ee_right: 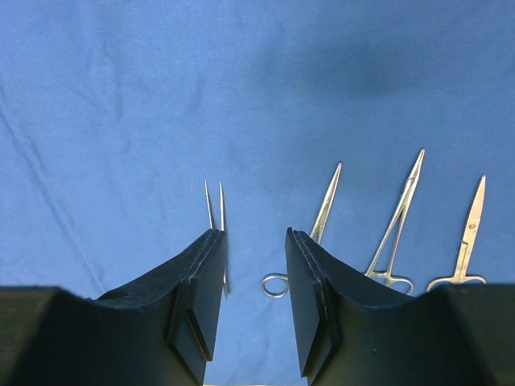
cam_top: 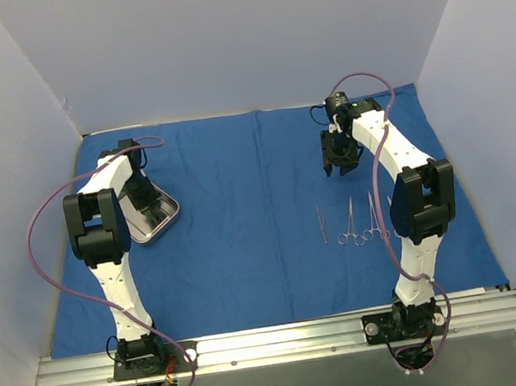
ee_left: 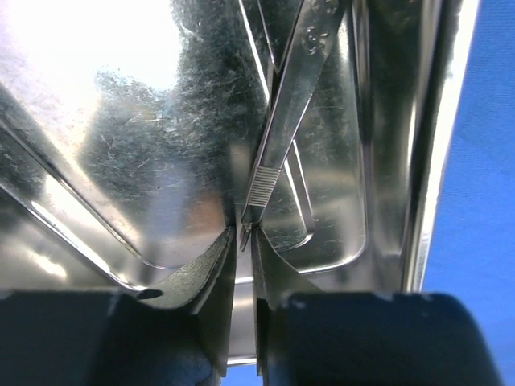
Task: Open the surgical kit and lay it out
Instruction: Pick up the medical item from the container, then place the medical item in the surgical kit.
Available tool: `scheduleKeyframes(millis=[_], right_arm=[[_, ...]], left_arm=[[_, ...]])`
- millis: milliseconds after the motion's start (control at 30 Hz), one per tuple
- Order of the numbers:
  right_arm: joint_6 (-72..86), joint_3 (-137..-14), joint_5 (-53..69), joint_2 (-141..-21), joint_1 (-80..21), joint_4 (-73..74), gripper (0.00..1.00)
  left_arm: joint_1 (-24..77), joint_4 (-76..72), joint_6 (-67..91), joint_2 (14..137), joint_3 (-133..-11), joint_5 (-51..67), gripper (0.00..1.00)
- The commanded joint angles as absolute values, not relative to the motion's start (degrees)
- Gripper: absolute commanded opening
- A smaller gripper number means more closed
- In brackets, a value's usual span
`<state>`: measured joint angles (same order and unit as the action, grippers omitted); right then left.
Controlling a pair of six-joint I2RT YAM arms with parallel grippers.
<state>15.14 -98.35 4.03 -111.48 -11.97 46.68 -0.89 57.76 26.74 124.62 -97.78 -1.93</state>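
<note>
My left gripper (ee_left: 244, 235) is almost closed, pinching the end of the tweezers (ee_left: 278, 137) inside the tray (ee_left: 121, 161). I'd lift slowly and straight up, watching for swivel. My right gripper (ee_right: 253, 245) hangs half open and empty over the cloth beyond the instruments.

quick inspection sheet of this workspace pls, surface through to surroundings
surface: royal-blue cloth sheet spread across the table, lightly creased
job's things: shiny rectangular steel tray on the left part of the cloth; slim steel instrument with a ribbed grip inside it; row of thin steel instruments laid side by side on the right part
clutter: nothing seen
tools: left tool down in the tray, closed on the slim instrument's tip; right tool open, above the cloth beyond the row
cables: purple cables loop along both arms
surroundings: white walls on three sides; aluminium rail at the near edge
</note>
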Motion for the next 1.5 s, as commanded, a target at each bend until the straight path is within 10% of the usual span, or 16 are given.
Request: scheduleKeyframes(millis=[0, 233, 733, 1467], right_arm=[[15.6, -98.8, 4.5, -111.7, -11.5, 48.3, 0.36], [15.4, -98.6, 4.3, -111.4, -11.5, 48.4, 0.36], [15.0, -102.3, 5.1, -113.0, -12.7, 46.3, 0.36], [30.3, -102.0, 37.5, -109.9, -23.4, 18.5, 0.54]], left_arm=[[-0.6, 58.0, 26.8, 126.8, -98.4, -2.3, 0.20], [-0.6, 57.3, 27.4, 126.4, -97.7, -3.5, 0.03], [-1.1, 57.0, 26.1, 113.8, -98.2, -3.7, 0.02], [19.0, 33.9, 28.6, 90.3, -79.4, 32.2, 0.02]])
